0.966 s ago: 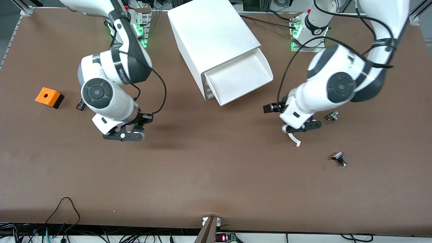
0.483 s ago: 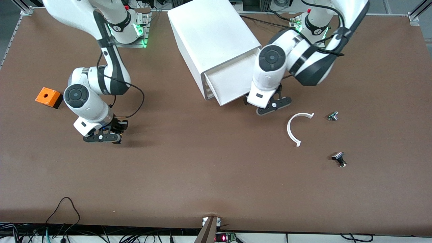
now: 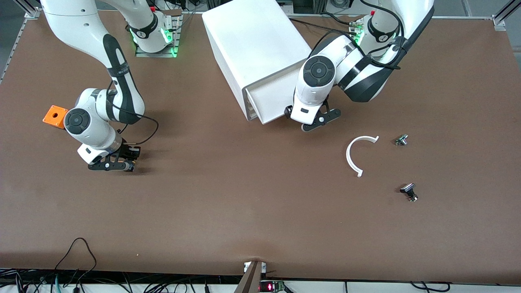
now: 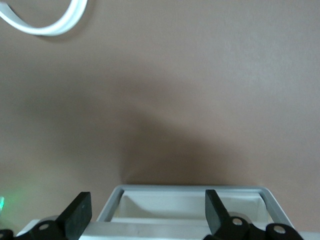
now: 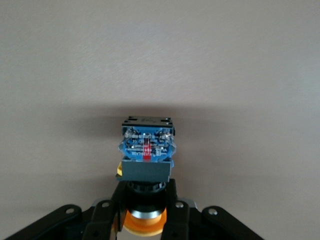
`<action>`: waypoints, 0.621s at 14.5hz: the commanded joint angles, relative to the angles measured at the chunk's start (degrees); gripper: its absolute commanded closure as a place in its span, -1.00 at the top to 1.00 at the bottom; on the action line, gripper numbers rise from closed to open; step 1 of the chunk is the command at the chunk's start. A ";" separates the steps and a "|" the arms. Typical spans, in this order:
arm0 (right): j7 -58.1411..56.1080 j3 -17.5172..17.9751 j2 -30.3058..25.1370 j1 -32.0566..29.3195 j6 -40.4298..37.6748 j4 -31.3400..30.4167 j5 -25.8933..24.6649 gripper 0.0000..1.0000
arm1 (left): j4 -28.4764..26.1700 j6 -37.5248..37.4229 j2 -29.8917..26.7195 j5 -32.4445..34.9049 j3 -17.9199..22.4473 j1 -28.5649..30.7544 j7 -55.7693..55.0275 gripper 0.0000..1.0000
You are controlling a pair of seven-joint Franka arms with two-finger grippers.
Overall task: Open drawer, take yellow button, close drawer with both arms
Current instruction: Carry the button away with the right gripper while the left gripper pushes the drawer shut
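Observation:
The drawer (image 3: 266, 99) stands pulled out of the top of the white cabinet (image 3: 252, 40), and what shows of it holds nothing. My left gripper (image 3: 321, 120) is open at the drawer's front. The front rim (image 4: 190, 191) lies between the two black fingers (image 4: 80, 217). Toward the right arm's end of the table, my right gripper (image 3: 112, 165) hangs low over the bare surface. In the right wrist view this gripper (image 5: 146, 212) is shut on the button (image 5: 146, 150). Its orange cap sits back between the fingers and its dark blue body points at the table.
An orange square box with a hole (image 3: 55, 116) sits beside the right arm's wrist. A white curved strip (image 3: 351, 156) lies on the table near the left gripper. Two small silver-and-black knob pieces (image 3: 401, 140) (image 3: 409, 192) lie toward the left arm's end.
The left arm swung from over the curved strip to the drawer's front, and the strip lies uncovered. The right arm carried the button toward its own end of the table.

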 commanded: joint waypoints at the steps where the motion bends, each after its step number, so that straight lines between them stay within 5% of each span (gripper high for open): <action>1: -6.88 0.46 0.95 -0.50 0.59 0.40 7.26 -0.81 | -0.52 -0.14 0.18 -2.32 -2.99 0.39 0.84 0.99; 2: -6.89 0.46 1.04 -0.59 0.33 0.84 7.45 -0.25 | -0.52 -0.32 0.35 -2.32 -3.87 -0.04 0.58 0.99; 3: -6.98 0.46 1.04 -0.59 0.24 1.10 7.45 -0.01 | -0.52 -0.49 0.44 -2.32 -3.96 -0.66 0.66 0.99; 5: -6.98 0.46 0.95 -0.42 0.24 1.28 7.45 0.80 | -0.61 -0.58 0.96 -2.32 -4.05 -2.67 0.92 0.99; 6: -7.06 0.46 0.87 -0.33 0.15 1.71 7.45 0.98 | -0.61 -0.58 1.49 -2.32 -4.05 -3.81 0.75 0.99; 9: -6.54 0.11 -4.21 1.34 -3.61 2.16 7.19 0.98 | -0.61 -1.10 2.02 -3.37 -4.05 -4.96 0.75 0.99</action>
